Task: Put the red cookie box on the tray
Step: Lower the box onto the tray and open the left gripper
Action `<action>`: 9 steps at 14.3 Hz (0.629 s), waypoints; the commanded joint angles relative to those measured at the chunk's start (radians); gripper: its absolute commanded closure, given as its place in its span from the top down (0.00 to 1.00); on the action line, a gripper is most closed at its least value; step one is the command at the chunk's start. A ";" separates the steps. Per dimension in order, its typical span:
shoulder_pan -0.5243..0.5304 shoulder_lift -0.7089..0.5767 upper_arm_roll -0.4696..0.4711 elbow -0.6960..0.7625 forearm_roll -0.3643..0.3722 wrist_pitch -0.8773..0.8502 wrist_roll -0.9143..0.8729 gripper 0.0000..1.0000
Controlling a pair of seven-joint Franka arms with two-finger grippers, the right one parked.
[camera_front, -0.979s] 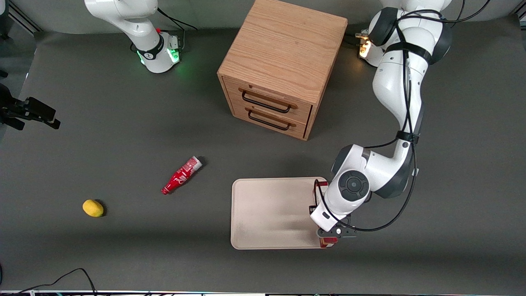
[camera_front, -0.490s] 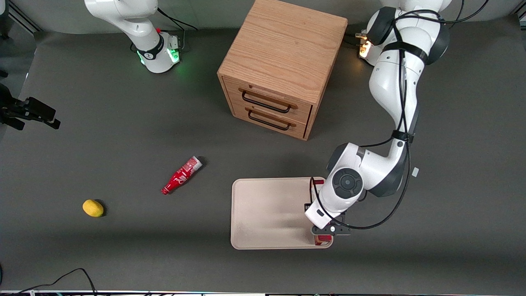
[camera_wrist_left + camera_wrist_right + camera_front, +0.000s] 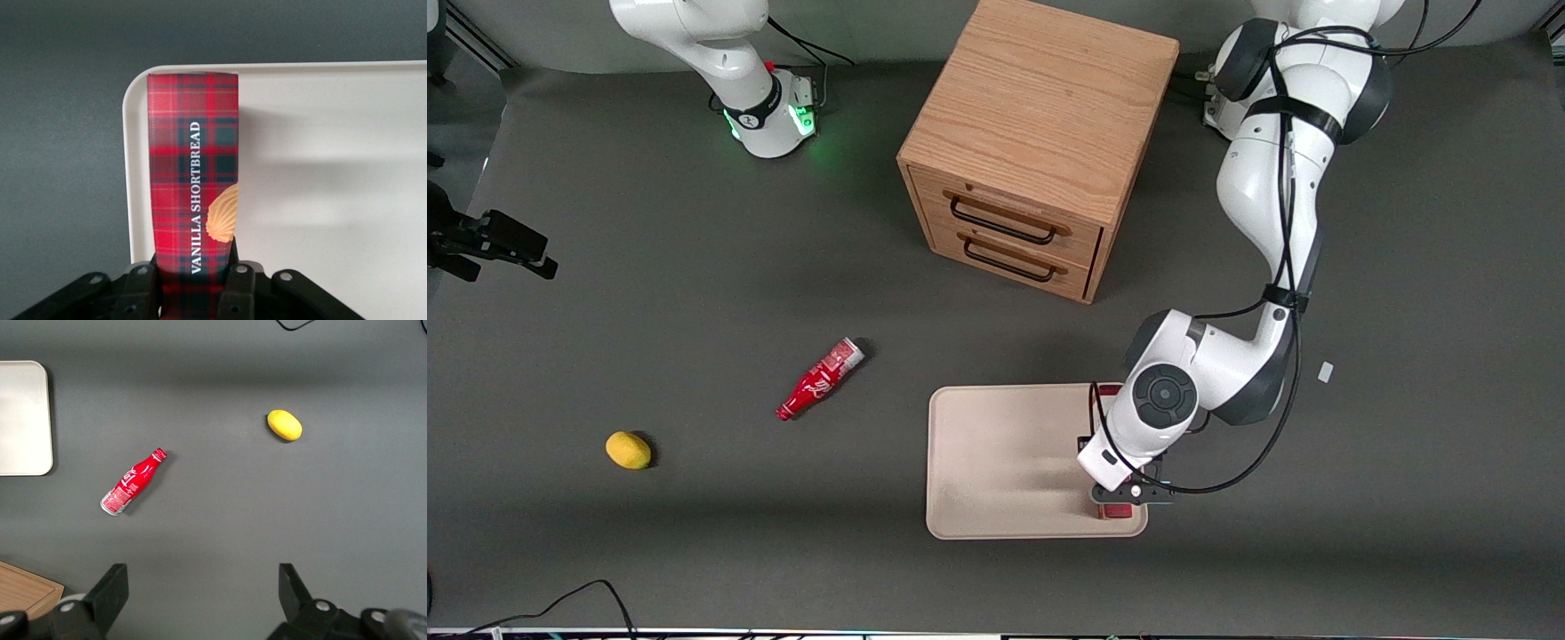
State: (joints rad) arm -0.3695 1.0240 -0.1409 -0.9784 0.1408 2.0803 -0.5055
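The red cookie box (image 3: pixel 193 173) is a long, narrow plaid carton lettered "VANILLA SHORTBREAD". It hangs over the tray (image 3: pixel 333 167), running along the tray's edge at the working arm's end of the desk, with one end of the box close to a rounded tray corner. From the front, only slivers of it show under the arm's wrist. Whether it already rests on the tray floor or sits just above it cannot be told.

The claw (image 3: pixel 193 283) pinches the box across its narrow width near its middle, a finger pressed on each long side. In the front view the claw (image 3: pixel 1129 493) sits low over the tray near the tray's right edge.

The carton looks light and fairly stiff, but thin card will likely dent under a hard squeeze, and shortbread inside is probably brittle, so a gentle set-down suits it. Held near its middle, the long box is already fairly balanced. The printed surface seems smooth and could slip.

Further out on the desk (image 3: pixel 694 551) lie a small red soda bottle (image 3: pixel 820 379) and a yellow lemon (image 3: pixel 628 450), both well apart from the tray toward the parked arm's end. A wooden drawer cabinet (image 3: pixel 1032 142) stands farther from the camera than the tray.
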 commanded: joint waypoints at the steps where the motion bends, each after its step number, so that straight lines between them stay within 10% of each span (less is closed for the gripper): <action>1: -0.011 0.033 0.003 0.032 0.008 0.011 -0.024 0.50; 2: -0.011 0.033 0.003 0.032 0.007 0.011 -0.025 1.00; 9: -0.011 0.033 0.003 0.033 0.005 0.011 -0.025 1.00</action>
State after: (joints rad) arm -0.3702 1.0408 -0.1419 -0.9784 0.1405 2.0916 -0.5092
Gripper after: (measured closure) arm 0.000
